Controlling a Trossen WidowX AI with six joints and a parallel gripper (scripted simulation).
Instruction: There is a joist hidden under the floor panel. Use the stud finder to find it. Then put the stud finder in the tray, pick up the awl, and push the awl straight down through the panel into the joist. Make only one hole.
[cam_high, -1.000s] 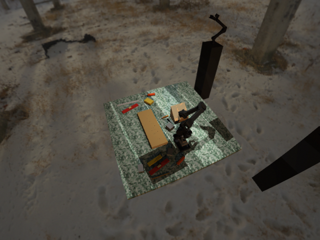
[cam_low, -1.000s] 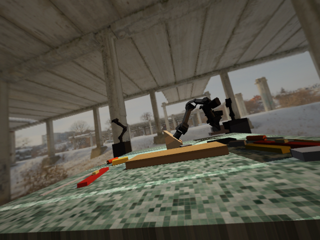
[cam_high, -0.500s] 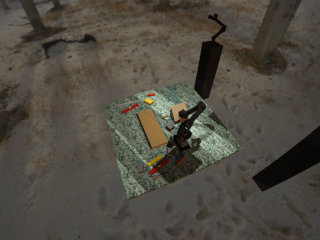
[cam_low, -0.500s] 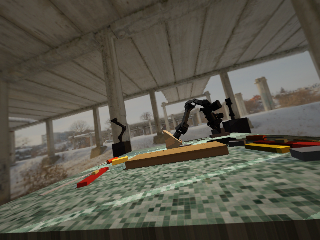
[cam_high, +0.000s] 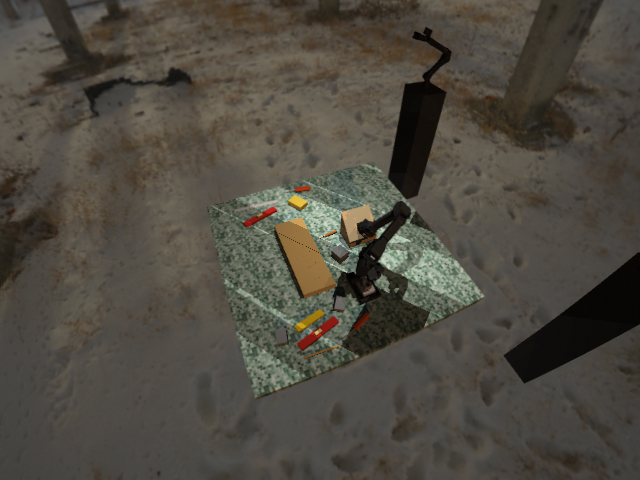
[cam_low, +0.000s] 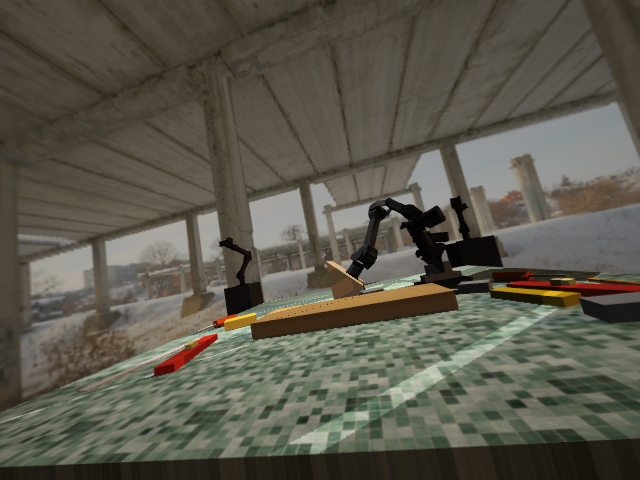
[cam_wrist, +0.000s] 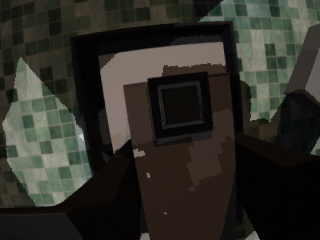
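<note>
My gripper (cam_wrist: 175, 140) (cam_low: 435, 262) is shut on the stud finder (cam_wrist: 182, 175) (cam_low: 439, 272), a brown-grey block with a square black screen. It is low over the black-rimmed tray (cam_wrist: 86, 107), its far end within the rim in the wrist view. I cannot tell whether it touches the tray floor. The floor panel (cam_high: 301, 262) (cam_low: 356, 313) is a long tan board lying beside the arm; no hole can be made out at this size. A small orange-handled tool (cam_high: 330, 234) near the panel may be the awl. The joist is hidden.
A tan wedge (cam_high: 355, 223) (cam_low: 341, 283) stands by the arm's base. Grey blocks (cam_high: 340, 253) (cam_high: 339, 303) (cam_high: 281, 336), red bars (cam_high: 260, 217) (cam_high: 310, 339), yellow blocks (cam_high: 297, 202) (cam_high: 309, 320) and red-orange handles (cam_high: 302, 189) (cam_high: 361, 321) lie around the panel and tray.
</note>
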